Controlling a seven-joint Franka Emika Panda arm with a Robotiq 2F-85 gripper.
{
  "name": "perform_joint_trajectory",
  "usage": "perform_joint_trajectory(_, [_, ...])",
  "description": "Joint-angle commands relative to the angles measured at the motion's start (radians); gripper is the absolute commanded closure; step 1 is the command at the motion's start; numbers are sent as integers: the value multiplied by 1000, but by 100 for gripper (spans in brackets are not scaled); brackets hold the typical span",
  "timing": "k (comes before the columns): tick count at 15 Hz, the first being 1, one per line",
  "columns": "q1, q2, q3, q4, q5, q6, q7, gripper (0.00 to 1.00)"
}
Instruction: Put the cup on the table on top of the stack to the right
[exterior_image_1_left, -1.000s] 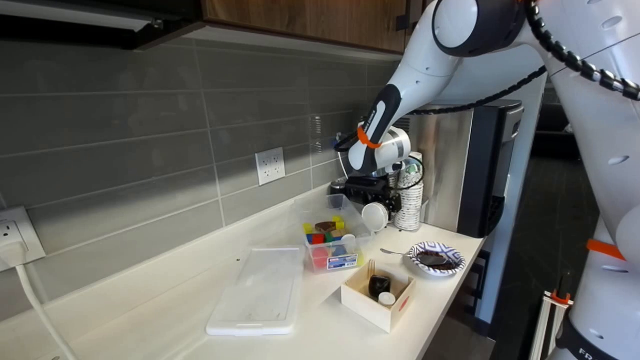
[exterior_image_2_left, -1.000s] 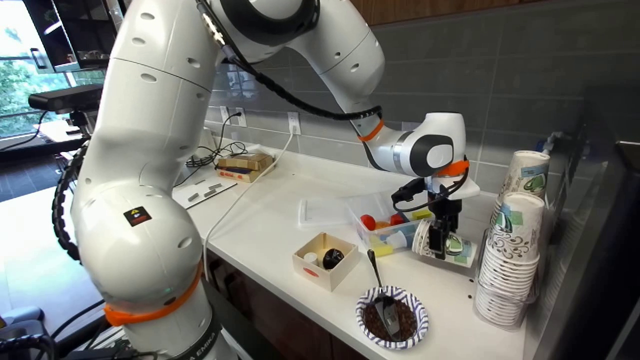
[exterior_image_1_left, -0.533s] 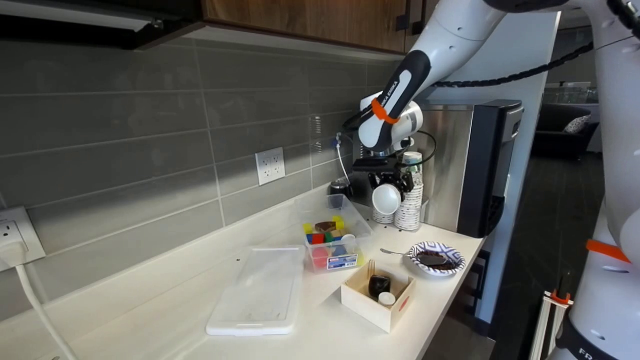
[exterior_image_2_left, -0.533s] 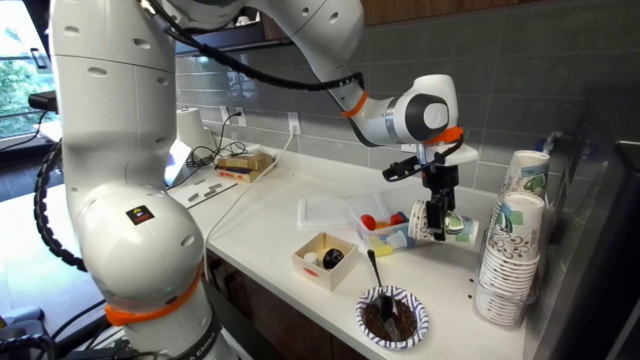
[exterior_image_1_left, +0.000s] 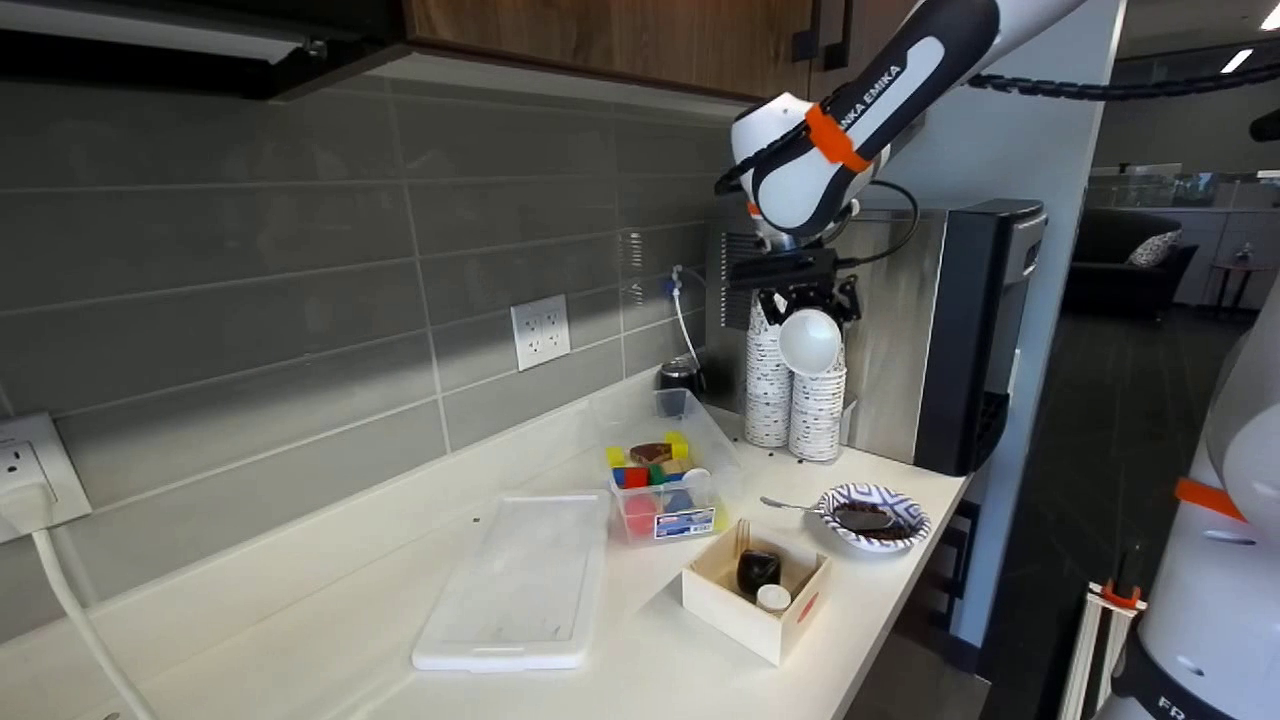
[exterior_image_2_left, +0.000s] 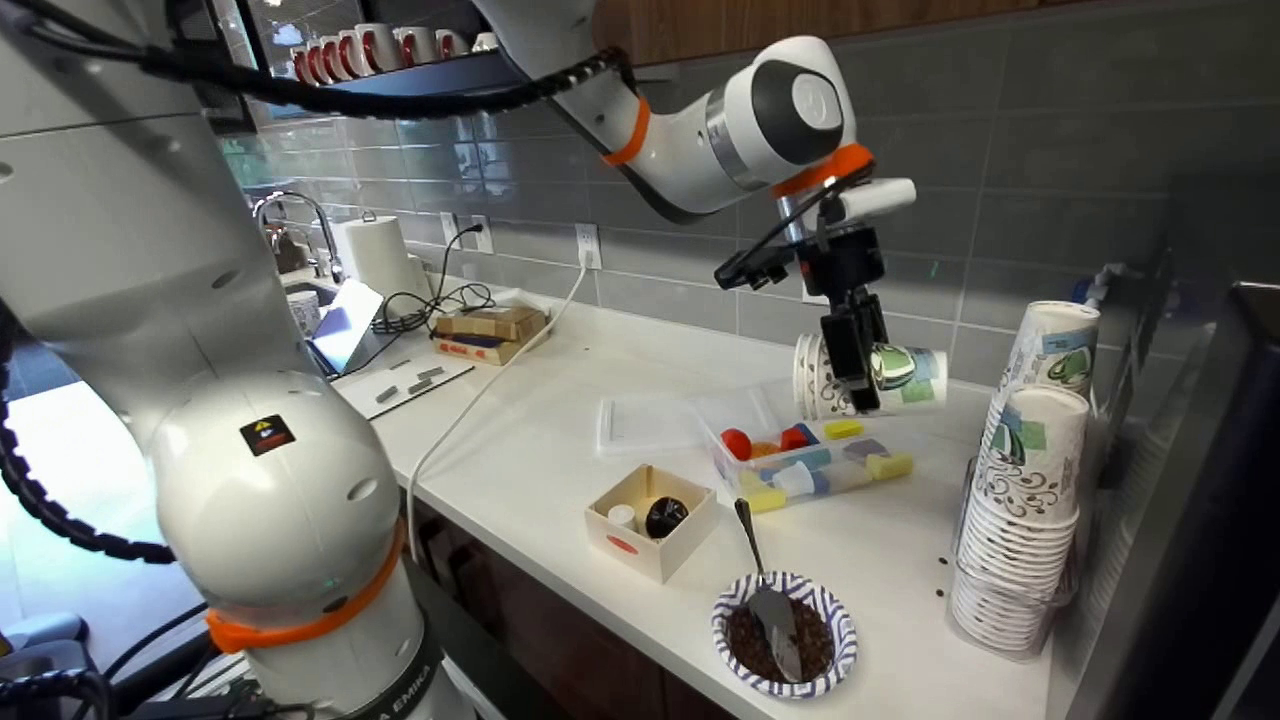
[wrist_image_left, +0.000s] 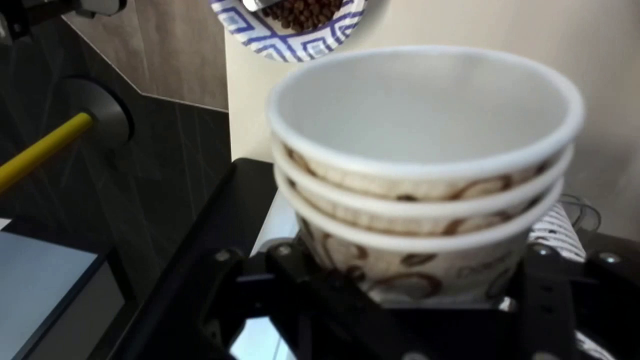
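I hold the nested cups (exterior_image_2_left: 905, 375) pinched between the two black fingers of the gripper (exterior_image_1_left: 810, 305), one finger on each side of the wall. Location: raised above the countertop (exterior_image_2_left: 560, 420), apart from the stack (exterior_image_2_left: 1018, 545).

Orientation: the long axis lies close to level. In an exterior view, the rims (exterior_image_2_left: 803, 378) point left and the narrower base end points right, toward the stack; in an exterior view, the open mouth (exterior_image_1_left: 809, 342) faces the camera. My wrist view shows three rims, set one behind another.

Materials and shapes: each cup is a tapered round shell, paper-like, with a rolled rim. The stack is a tall column of similar cups set mouth down, the rims forming close ribs; a matching column (exterior_image_2_left: 1058, 350) stands just beside it. The countertop is smooth and cream-white. The bowl (exterior_image_2_left: 846, 630) is shallow and round, and holds brown pellets (exterior_image_2_left: 742, 640) with a metal utensil (exterior_image_2_left: 775, 618) laid across; the box (exterior_image_2_left: 640, 557) is open-topped pale wood.

Appearance: interior plain white; exterior off-white with brown ring and bean figures, a green emblem, and a blue-green patch toward the base end.
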Motion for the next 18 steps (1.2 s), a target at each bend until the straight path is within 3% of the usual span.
perform_joint_trajectory(1, [-67,-147,107,-68,-162,-44,120,56])
perform_joint_trajectory(7, [-140,-188,194,-88,-469,-34,401,56])
perform_joint_trajectory(18, [-137,-60,159,-77,-1053,-152,967,56])
